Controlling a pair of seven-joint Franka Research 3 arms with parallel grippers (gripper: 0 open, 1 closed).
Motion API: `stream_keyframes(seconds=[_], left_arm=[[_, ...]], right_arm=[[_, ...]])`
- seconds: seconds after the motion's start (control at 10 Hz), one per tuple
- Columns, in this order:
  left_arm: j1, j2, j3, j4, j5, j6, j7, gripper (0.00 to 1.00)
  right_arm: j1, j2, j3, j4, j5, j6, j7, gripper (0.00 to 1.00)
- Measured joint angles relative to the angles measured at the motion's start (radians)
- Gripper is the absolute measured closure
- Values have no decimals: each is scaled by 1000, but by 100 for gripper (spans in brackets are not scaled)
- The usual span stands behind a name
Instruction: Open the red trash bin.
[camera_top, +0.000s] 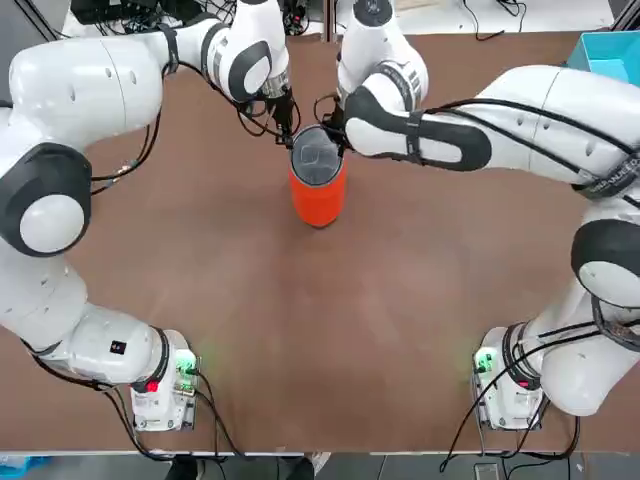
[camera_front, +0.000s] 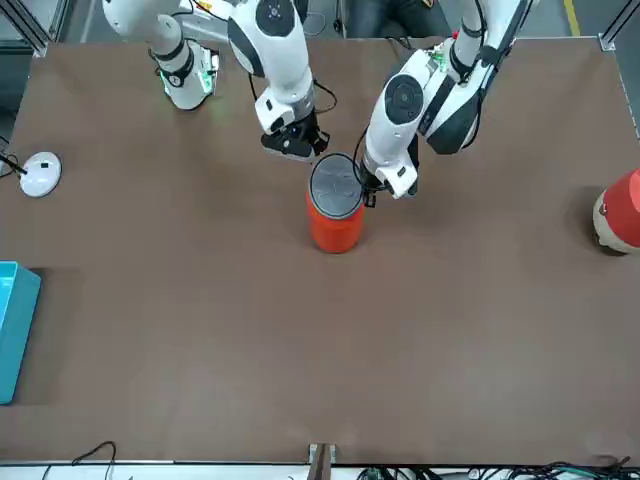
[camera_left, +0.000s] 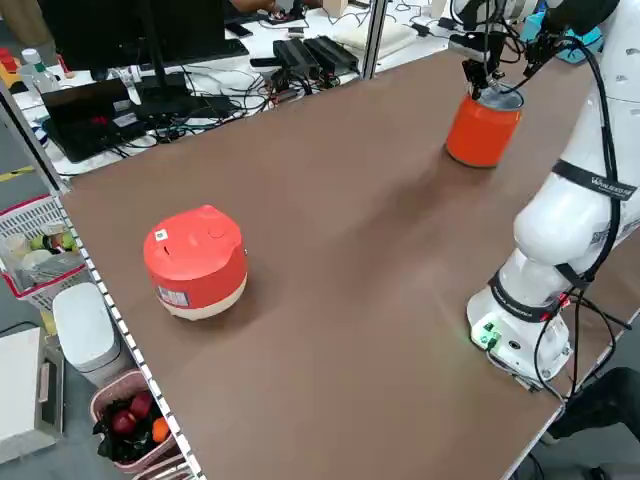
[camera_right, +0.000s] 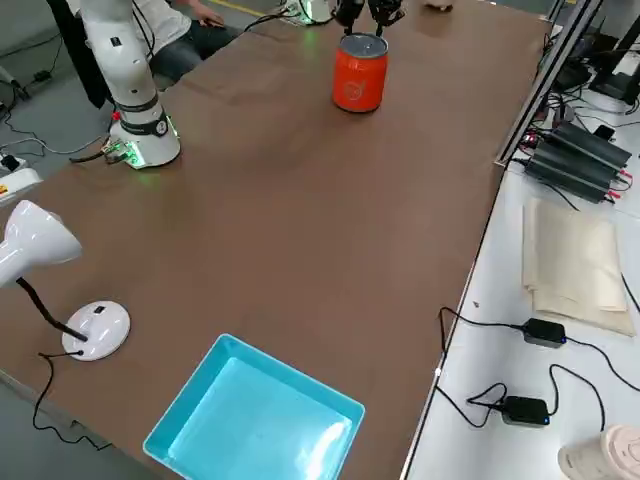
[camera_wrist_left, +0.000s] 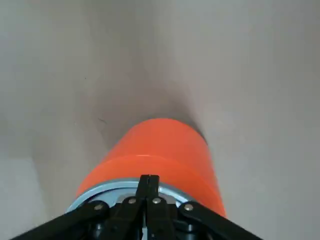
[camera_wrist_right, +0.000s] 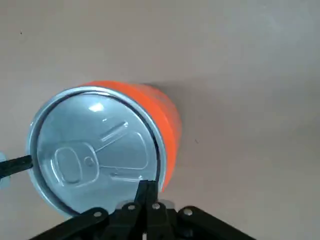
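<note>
Red trash bin upright between both closed hands, lid shut

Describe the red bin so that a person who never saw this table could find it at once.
On the brown table, look at the middle of the far side, where the two end effectors meet: the bin stands upright between them. It is an orange-red cylinder with a flat grey lid in a silver rim, unlike the domed red pot with a beige base.

Orange-red on the red trash bin, its lid pale grey inside a silver rim, all on a flat brown tabletop. Left of the bin, a red cylinder with a beige base; right of it, a bright cyan tray.
</note>
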Motion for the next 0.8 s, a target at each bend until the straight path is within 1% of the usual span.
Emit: stream_keyframes(seconds=[0.3, 0.8], left_arm=[[0, 0, 0, 0, 0, 0, -17, 99], [0, 0, 0, 0, 0, 1, -18, 99]], right_arm=[[9, 38, 0, 0, 0, 66, 18, 99], [10, 78, -1, 0, 0, 113, 23, 99]])
